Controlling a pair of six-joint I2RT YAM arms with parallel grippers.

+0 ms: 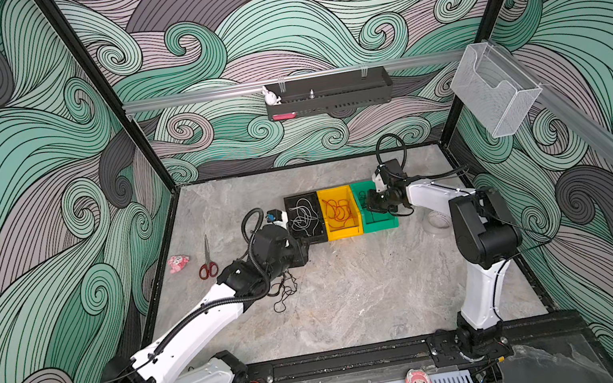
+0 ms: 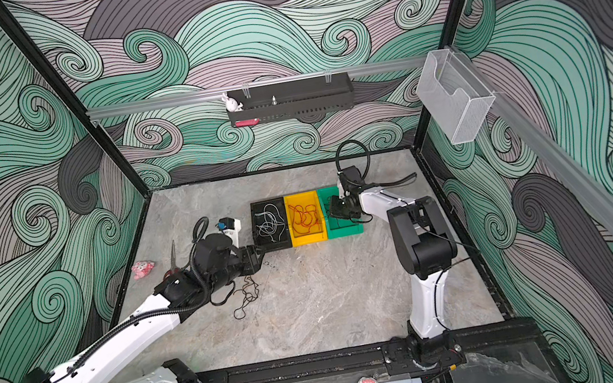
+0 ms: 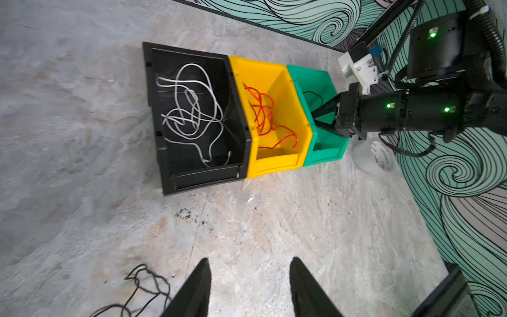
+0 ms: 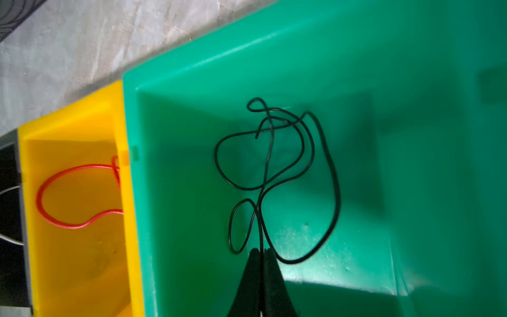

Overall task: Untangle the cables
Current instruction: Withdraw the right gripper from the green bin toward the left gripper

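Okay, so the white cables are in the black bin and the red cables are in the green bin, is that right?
Not quite. The red cables lie in the yellow bin, not the green one, as the left wrist view shows. The white cables are in the black bin, as you said.

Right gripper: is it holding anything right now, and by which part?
The right gripper pinches the thin black cable by one strand of its loose coil, inside the green plastic bin. The left gripper is open and empty.
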